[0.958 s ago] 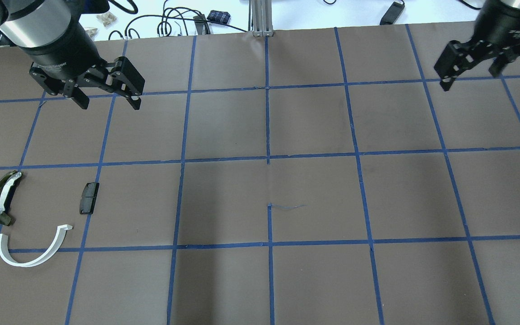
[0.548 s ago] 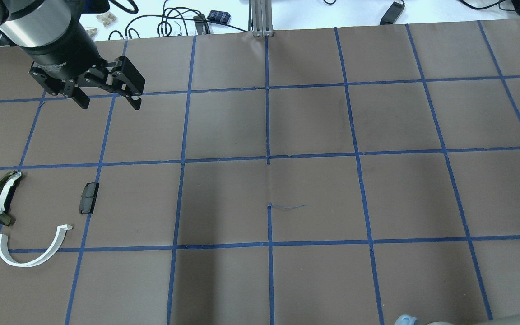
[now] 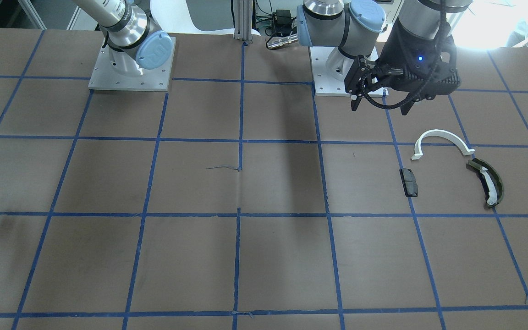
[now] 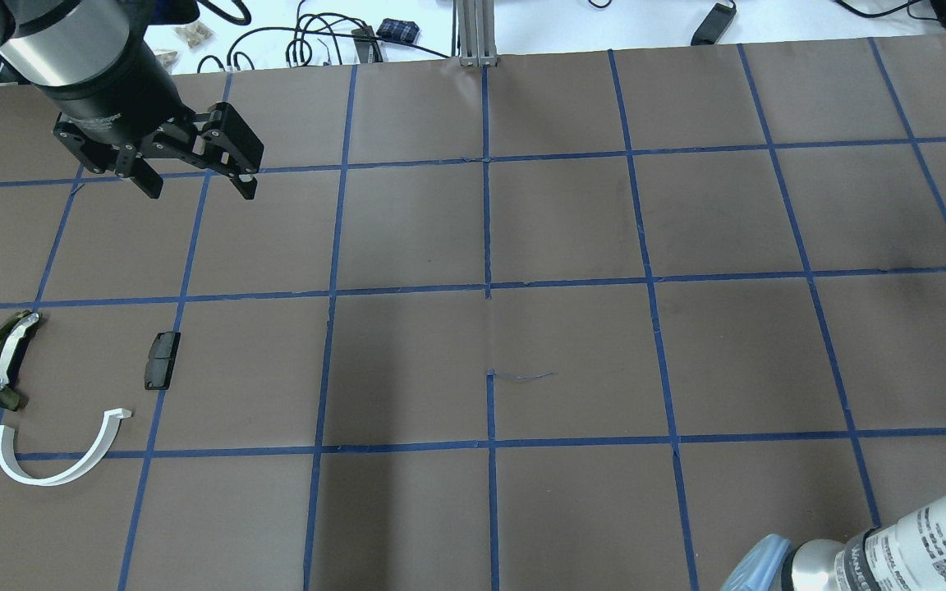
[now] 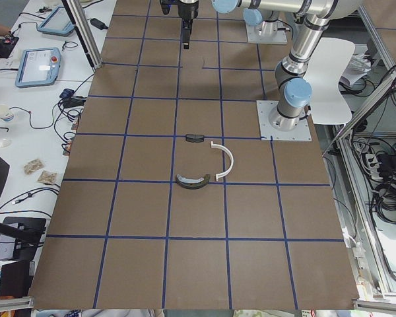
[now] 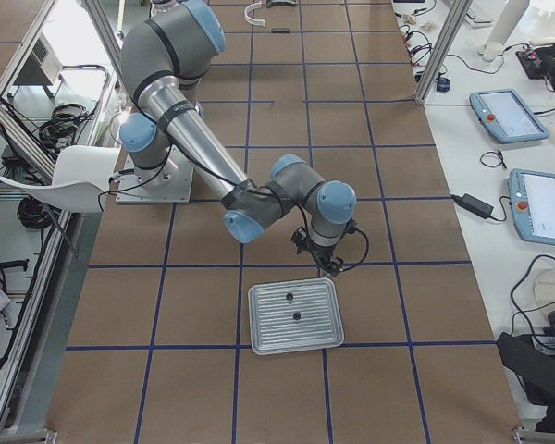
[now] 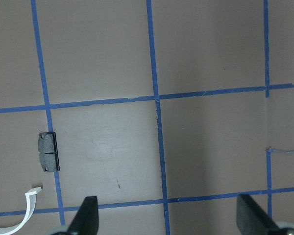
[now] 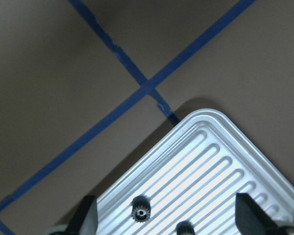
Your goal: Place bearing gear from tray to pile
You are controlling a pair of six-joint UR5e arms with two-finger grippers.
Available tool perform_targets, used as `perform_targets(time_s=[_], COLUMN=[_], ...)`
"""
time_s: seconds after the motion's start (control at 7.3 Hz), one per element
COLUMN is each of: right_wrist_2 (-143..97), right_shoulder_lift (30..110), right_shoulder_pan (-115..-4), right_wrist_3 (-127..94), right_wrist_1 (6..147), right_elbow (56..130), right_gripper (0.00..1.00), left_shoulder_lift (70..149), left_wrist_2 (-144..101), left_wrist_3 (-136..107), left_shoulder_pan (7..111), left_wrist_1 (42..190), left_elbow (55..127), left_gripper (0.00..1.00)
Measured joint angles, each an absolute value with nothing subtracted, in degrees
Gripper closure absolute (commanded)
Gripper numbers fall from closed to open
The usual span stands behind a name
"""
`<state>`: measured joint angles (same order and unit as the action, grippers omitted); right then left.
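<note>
A ribbed metal tray (image 6: 316,339) holds two small dark gears (image 6: 288,297). In the right wrist view the tray (image 8: 201,156) lies just below, with one gear with a shiny centre (image 8: 141,211) and a second gear (image 8: 185,227) at the bottom edge. My right gripper (image 8: 166,223) is open and empty above the tray's near corner (image 6: 331,268). The pile is a white half-ring arc (image 4: 54,461), a dark olive curved piece (image 4: 3,361) and a small black block (image 4: 163,359). My left gripper (image 4: 198,185) is open and empty, high beyond the pile.
The brown table has a blue tape grid. Cables and small devices lie past the far edge (image 4: 342,37). Both arm bases (image 3: 131,68) stand at the robot's side. The right arm's elbow (image 4: 892,550) shows at the overhead view's bottom right corner.
The right arm has left the overhead view's top right and now shows at its bottom right corner. The left gripper and the pile have not moved.
</note>
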<state>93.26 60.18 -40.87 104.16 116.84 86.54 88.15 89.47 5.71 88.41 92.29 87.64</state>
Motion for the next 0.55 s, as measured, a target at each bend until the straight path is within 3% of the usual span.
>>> perform_targets(time_s=[0.55], right_wrist_2=[93.19], right_shoulder_lift=[56.03], right_shoulder_pan=[-38.11], right_wrist_3=[129.23], right_wrist_1=[120.15], right_elbow=[87.37], right_gripper=[0.04], left_shoulder_lift=[88.08], left_wrist_2=[89.45], left_wrist_3=[5.81], left_shoulder_pan=[88.39], left_wrist_1=[92.29], left_elbow=[87.68], left_gripper=[0.0])
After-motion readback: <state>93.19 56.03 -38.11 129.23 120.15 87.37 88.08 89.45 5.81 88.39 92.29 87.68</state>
